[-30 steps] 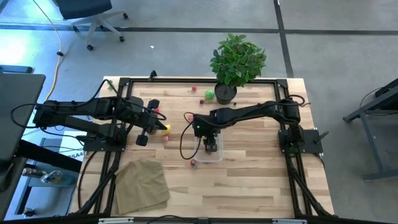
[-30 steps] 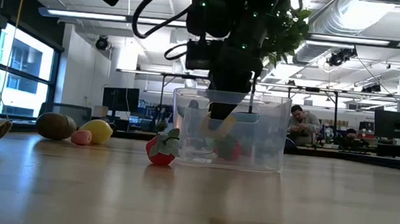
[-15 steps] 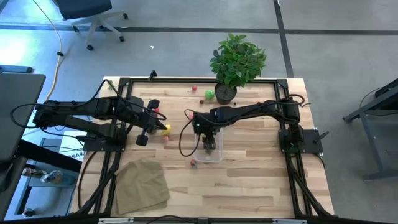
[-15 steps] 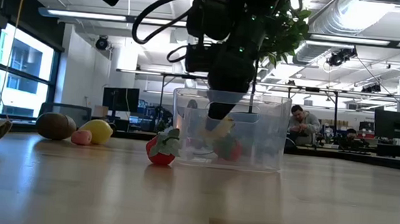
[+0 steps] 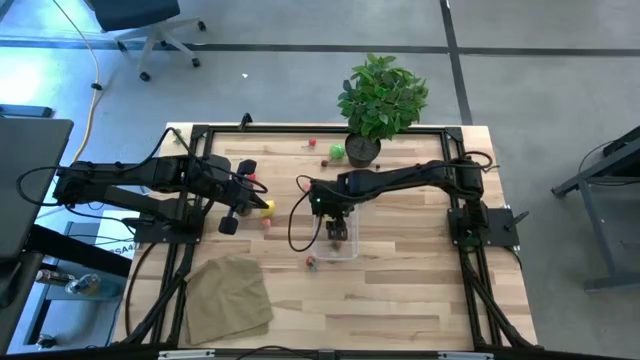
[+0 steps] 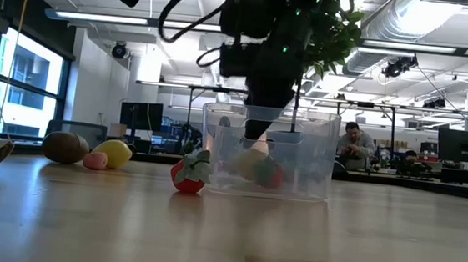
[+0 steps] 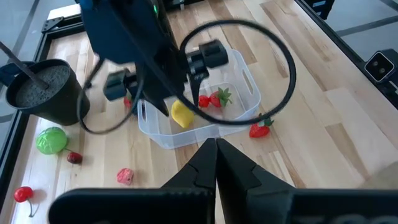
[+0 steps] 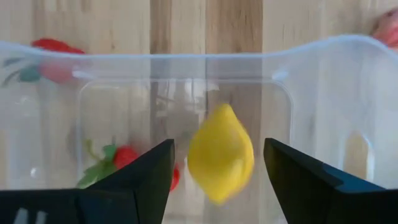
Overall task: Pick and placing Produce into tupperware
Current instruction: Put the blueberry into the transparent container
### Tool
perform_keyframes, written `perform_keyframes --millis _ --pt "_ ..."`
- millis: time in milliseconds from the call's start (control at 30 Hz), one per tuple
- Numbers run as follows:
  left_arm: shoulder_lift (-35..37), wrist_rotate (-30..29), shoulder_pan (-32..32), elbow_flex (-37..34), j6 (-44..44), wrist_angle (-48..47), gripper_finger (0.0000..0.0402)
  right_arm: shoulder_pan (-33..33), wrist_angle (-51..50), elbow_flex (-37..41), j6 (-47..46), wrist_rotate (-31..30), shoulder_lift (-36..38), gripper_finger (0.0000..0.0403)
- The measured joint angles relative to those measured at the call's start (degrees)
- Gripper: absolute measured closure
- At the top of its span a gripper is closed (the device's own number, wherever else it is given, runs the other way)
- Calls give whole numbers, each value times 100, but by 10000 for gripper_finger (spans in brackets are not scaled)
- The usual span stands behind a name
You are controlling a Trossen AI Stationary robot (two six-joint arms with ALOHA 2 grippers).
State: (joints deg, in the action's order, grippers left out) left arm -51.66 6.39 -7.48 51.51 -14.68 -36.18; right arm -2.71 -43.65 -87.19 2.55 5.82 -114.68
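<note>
My right gripper [image 8: 217, 171] hangs open over the clear tupperware [image 5: 345, 255], fingers pointing down into it [image 6: 259, 129]. A yellow toy lemon [image 8: 221, 158] shows between the two fingers, with a gap on each side, inside the tupperware [image 7: 182, 114]. Red strawberries [image 7: 212, 99] lie on the tupperware's floor. Another strawberry [image 6: 190, 173] rests on the table against its near-left corner. My left gripper [image 7: 216, 149] is shut and empty, hovering at the table's left [image 5: 250, 200] above a lemon, a kiwi and a pink piece [image 6: 95, 160].
A potted plant [image 5: 380, 100] stands at the far edge, behind the tupperware. A green piece [image 5: 337, 152] and red cherries [image 5: 311, 142] lie near its pot. A tan cloth [image 5: 228, 298] lies at the near left. A person sits far off in the room [image 6: 354, 145].
My right gripper has risen a little above the tupperware. The yellow lemon, which showed right at the fingertips, now sits lower inside the tupperware. My left arm has kept still.
</note>
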Motion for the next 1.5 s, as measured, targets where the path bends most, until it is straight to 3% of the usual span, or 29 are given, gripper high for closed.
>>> perform_keyframes --millis 267,600,767,967,1100,1267,1500 --pt "0 0 1 0 -2 1 401 12 -117 -6 -156 -208 905 197" --pt "0 0 0 0 -2 2 401 51 -628 291 -521 -1157 2371 215" --pt "0 0 0 0 -2 2 401 151 -306 1741 -1101 -1427 3651 215" --pt "0 0 2 0 0 2 401 504 915 3883 -2248 -1773 5388 215" --pt "0 0 1 0 -2 2 401 626 1776 5047 -2478 -2362 6201 215" --pt "0 0 0 0 -2 2 401 355 2728 6231 -2145 -3020 6499 215" --pt "0 0 0 0 -2 2 401 -231 5071 7484 -1536 -3567 6373 215"
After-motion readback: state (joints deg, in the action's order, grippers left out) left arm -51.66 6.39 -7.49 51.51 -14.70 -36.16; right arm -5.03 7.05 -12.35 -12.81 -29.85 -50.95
